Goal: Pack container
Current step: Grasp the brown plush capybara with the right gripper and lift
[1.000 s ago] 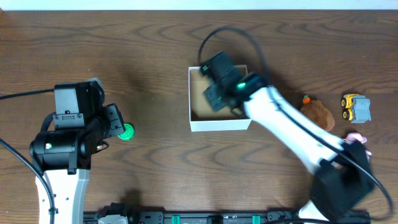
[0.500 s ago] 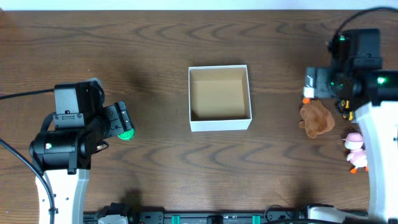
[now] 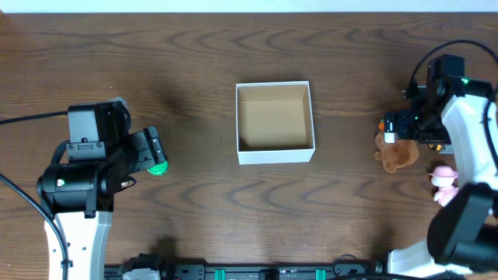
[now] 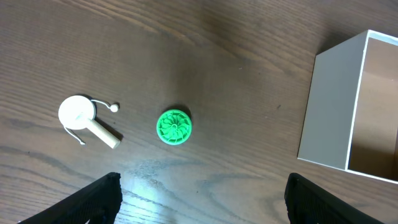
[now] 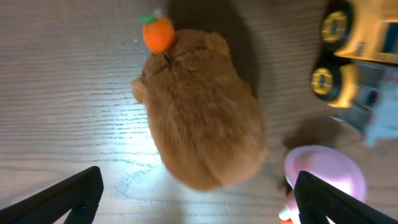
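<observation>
The container (image 3: pixel 276 155), a square white box with a tan inside, stands mid-table with nothing in it; its white wall (image 4: pixel 329 112) shows at the right of the left wrist view. My left gripper (image 3: pixel 149 154) is open just behind a green ribbed disc (image 4: pixel 174 127), its fingers spread wide (image 4: pixel 202 196) and holding nothing. My right gripper (image 3: pixel 401 124) hangs open over a brown plush animal (image 5: pixel 202 112) with a small orange fruit (image 5: pixel 157 32) on its head. The right gripper's fingers (image 5: pixel 199 199) are above the plush without touching it.
A white ball-and-stick toy (image 4: pixel 81 115) lies left of the green disc. A yellow and grey toy truck (image 5: pixel 354 62) and a pink toy (image 5: pixel 323 174) sit close to the plush on its right. The pink toy (image 3: pixel 443 175) lies by the right arm.
My right arm has swung from over the container to the right side, above the plush, and its jaws have opened. The left jaws have opened wider; the left arm stayed put.
</observation>
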